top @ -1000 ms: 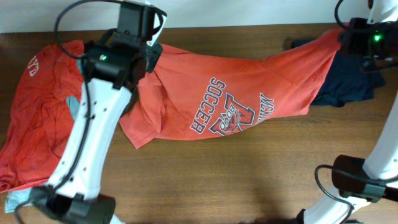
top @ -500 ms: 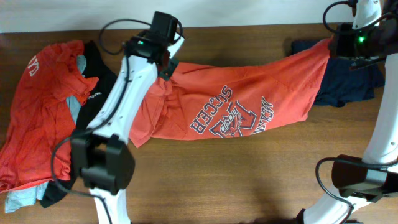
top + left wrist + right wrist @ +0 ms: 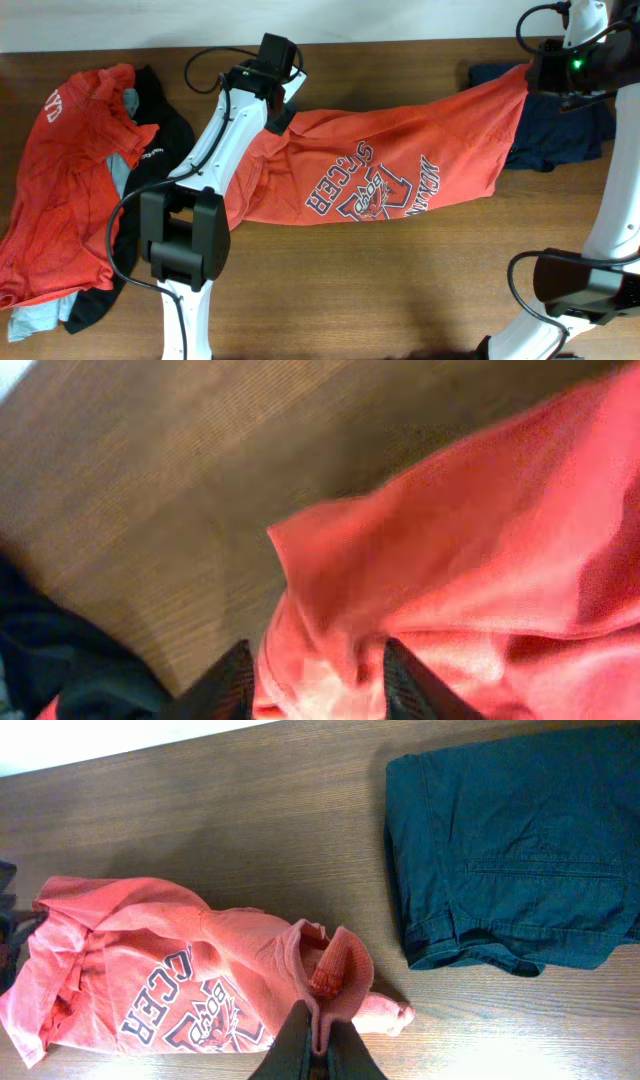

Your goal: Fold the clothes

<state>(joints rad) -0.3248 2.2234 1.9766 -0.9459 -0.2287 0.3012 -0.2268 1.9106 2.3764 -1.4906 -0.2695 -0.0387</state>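
An orange-red T-shirt [image 3: 400, 170] with white SOCCER lettering lies stretched across the table between my two grippers. My left gripper [image 3: 282, 108] is at its left end. In the left wrist view its fingers [image 3: 320, 685] stand apart with bunched red cloth [image 3: 480, 560] between them. My right gripper [image 3: 537, 72] is at the shirt's right end. In the right wrist view it [image 3: 318, 1045] is shut on a fold of the shirt [image 3: 150, 970], held above the table.
A pile lies at the left: another orange-red shirt [image 3: 60, 190], a black piece [image 3: 160, 140] and a pale grey-blue piece [image 3: 120, 175]. Folded navy shorts [image 3: 565, 135] lie at the back right, also in the right wrist view [image 3: 520, 850]. Bare wood runs along the front.
My left arm has swung right and dropped low toward the table, off the pile. The shirt's left end has shifted right and the shirt spans less of the table. The right gripper has moved slightly left.
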